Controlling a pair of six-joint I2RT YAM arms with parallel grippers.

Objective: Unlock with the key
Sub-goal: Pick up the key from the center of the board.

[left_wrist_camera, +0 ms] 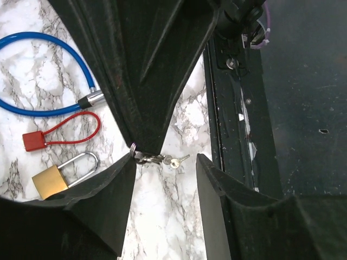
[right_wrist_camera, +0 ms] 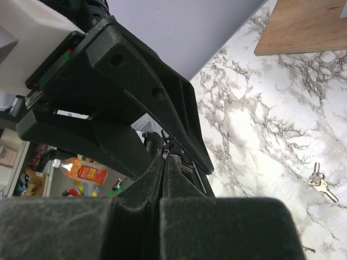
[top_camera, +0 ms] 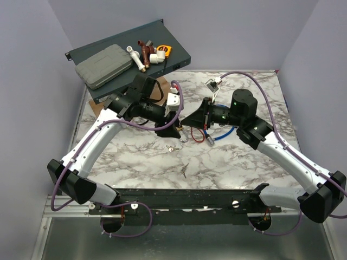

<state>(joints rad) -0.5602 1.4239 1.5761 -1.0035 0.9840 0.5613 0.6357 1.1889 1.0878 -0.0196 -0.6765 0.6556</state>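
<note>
Pinching the key [left_wrist_camera: 143, 157] with my right fingers [left_wrist_camera: 146, 81]; my left fingers [left_wrist_camera: 103, 206] stand spread either side.

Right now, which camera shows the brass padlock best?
The left wrist view: the brass padlock lies in plain sight on the marble table, shackle visible, beside the red lock. It is mostly hidden in the top view and absent from the right wrist view.

Marble table [top_camera: 233, 162] bears brass padlock [left_wrist_camera: 51, 179], red lock [left_wrist_camera: 33, 142], blue cable [left_wrist_camera: 32, 34].
</note>
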